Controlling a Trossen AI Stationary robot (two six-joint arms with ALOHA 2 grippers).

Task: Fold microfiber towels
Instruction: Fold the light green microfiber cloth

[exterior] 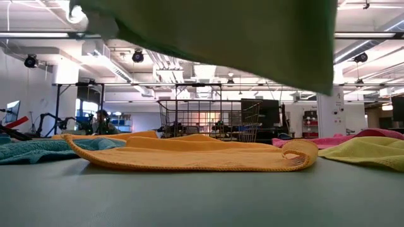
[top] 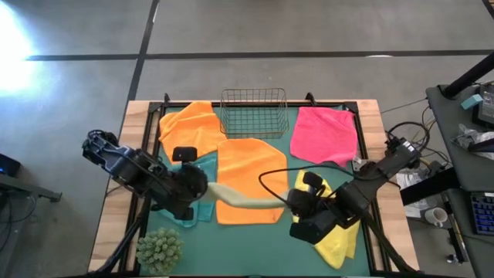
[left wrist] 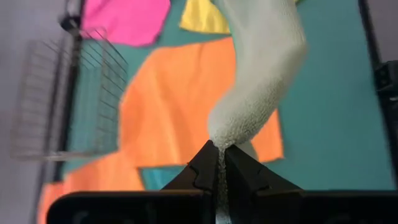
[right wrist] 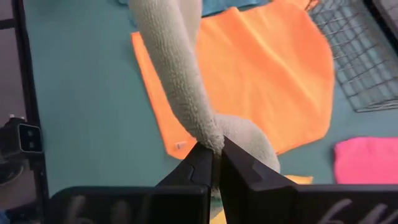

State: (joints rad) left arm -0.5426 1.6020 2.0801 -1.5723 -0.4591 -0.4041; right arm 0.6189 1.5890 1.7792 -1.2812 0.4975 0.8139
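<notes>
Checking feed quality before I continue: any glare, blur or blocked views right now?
High view: bright glare on the floor at the upper left, table evenly lit. Low view: the held olive-green towel hangs close and blurred, blocking the top. Left wrist view: wire basket is soft; the towel at the left gripper is sharp. Right wrist view: right gripper is clear.

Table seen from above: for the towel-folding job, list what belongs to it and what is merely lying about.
Belongs to the job:
pale olive towel, stretched between left gripper and right gripper
two orange towels
pink towel
yellow towel
teal towel

Just lying about:
wire basket
green spiky ball
</notes>
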